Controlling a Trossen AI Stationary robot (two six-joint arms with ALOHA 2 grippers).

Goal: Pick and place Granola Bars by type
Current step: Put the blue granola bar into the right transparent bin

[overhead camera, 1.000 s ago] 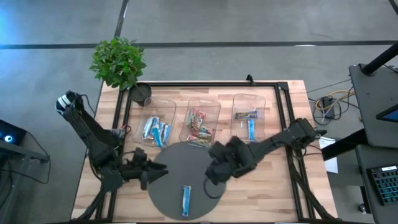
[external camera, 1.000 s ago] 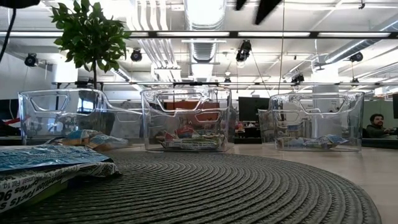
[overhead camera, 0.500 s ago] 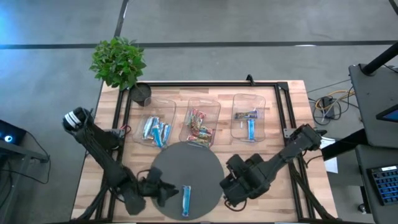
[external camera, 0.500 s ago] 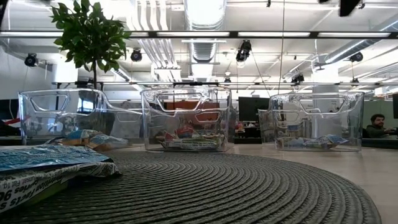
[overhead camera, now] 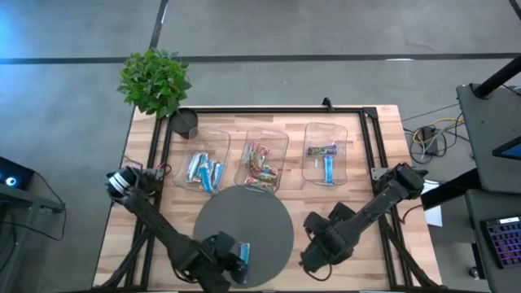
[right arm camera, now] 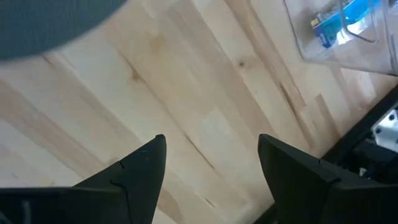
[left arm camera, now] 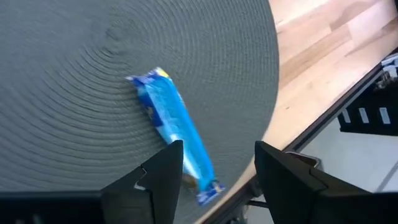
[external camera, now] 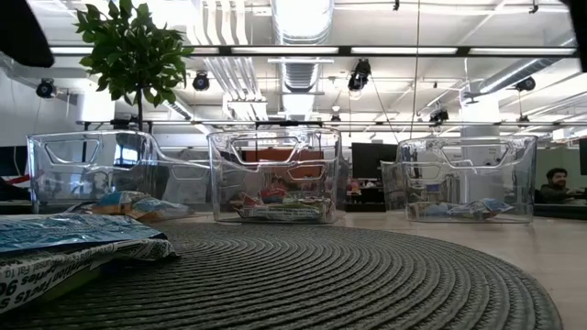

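One light blue granola bar [overhead camera: 244, 254] lies flat on the round grey mat [overhead camera: 244, 213], close to its near edge; in the low view this bar [external camera: 73, 236] fills the left foreground. My left gripper [overhead camera: 235, 260] hovers open at that bar. In the left wrist view the bar [left arm camera: 171, 121] runs up to my left gripper [left arm camera: 217, 171], its closer end beside one finger. My right gripper [overhead camera: 313, 257] is open over bare wood right of the mat, as the right wrist view shows of my right gripper [right arm camera: 211, 162]. The other bars lie in three clear bins.
Three clear bins stand behind the mat: the left bin [overhead camera: 203, 167] holds light blue bars, the middle bin [overhead camera: 262, 163] multicoloured ones, the right bin [overhead camera: 326, 155] a dark bar and a blue one. A potted plant [overhead camera: 155, 81] stands at the far left corner.
My left gripper has swung from the mat's left side toward the near edge and rightward, arriving at the blue bar. My right gripper has drawn back off the mat toward the near right, over bare wood. The bar has stayed where it was.
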